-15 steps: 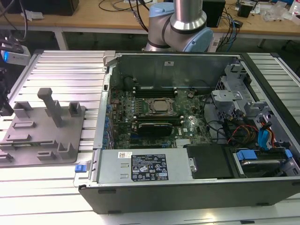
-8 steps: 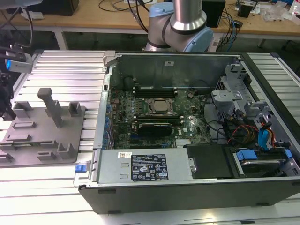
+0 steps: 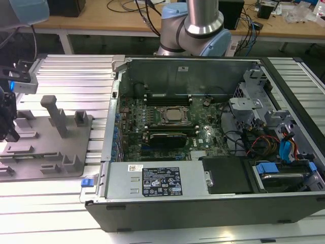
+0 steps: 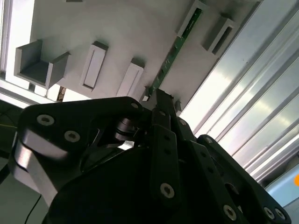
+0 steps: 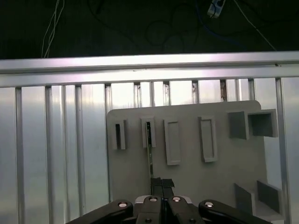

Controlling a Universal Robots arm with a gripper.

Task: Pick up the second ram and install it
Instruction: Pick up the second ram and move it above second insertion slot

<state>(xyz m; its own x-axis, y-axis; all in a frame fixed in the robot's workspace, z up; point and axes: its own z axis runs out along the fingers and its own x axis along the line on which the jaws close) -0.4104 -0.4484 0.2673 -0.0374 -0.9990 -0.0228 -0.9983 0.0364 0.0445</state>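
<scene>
**Gripper shut beside the second ram over the fixture plate**

At the exterior view's far left, the gripper [image 3: 7, 124] hangs as a dark shape at the frame's edge, over the left end of the grey fixture plate [image 3: 76, 142]. The plate lies on the ribbed aluminium table [image 3: 66, 76], with upright posts [image 3: 57, 116] standing on it.

In the first wrist view the plate [image 5: 187, 186] carries a row of narrow rectangular holders. The second ram [image 5: 150, 149] shows edge-on as a thin line that runs from one holder towards the gripper [image 5: 162, 183]. The fingertips are drawn together beside the stick's near end.

The second wrist view shows the same shut gripper. The green stick [image 4: 175, 51] slants across the plate [image 4: 121, 28] and its lower end meets the black fingertips [image 4: 161, 100]. From these angles it is hard to say whether the stick's far end rests in its holder or has lifted clear.

To the right of the plate in the exterior view stands the open computer case [image 3: 203, 206], well apart from the gripper. Its motherboard [image 3: 172, 127] lies exposed in the middle. A grey power supply [image 3: 157, 180] runs along the near side, and cables and drive bays [image 3: 279, 147] crowd the right end. The arm's base [image 3: 198, 25] rises behind the case.
</scene>
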